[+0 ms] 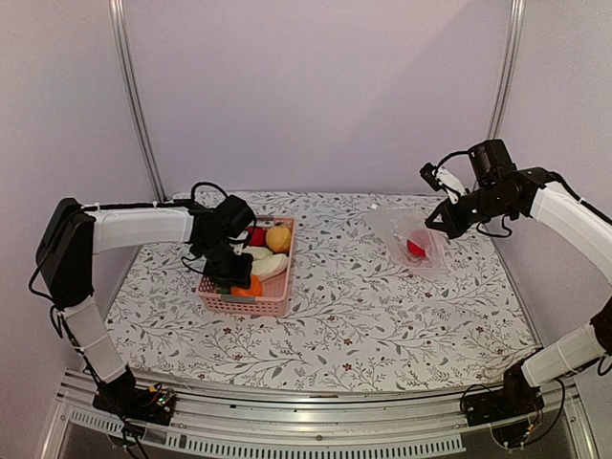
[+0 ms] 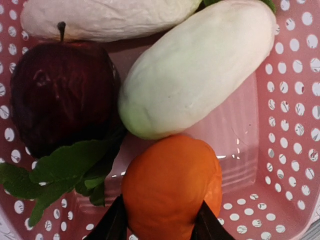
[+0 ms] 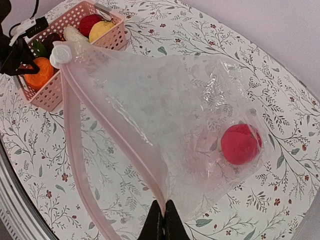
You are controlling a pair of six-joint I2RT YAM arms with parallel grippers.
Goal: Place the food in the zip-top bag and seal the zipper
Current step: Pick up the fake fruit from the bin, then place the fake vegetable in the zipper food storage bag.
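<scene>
My left gripper [image 2: 160,227] is down in the pink basket [image 1: 251,306], its fingers pressed against both sides of an orange food piece [image 2: 172,187]. Around it lie a white radish [image 2: 195,70], a dark red apple [image 2: 62,95] and green leaves [image 2: 60,170]. Over the table's right side my right gripper [image 3: 164,220] is shut on the mouth edge of the zip-top bag [image 3: 175,110] and holds it up. The zipper [image 3: 122,150], a pinkish strip with a white slider [image 3: 61,54], stands parted. One red round food [image 3: 240,144] rests inside the bag.
The basket [image 3: 47,95] also holds a yellow piece [image 3: 100,30] and a red one [image 3: 89,22]. Floral tablecloth [image 1: 363,316] covers the table between basket and bag. Metal frame posts [image 1: 134,96] stand at the back corners.
</scene>
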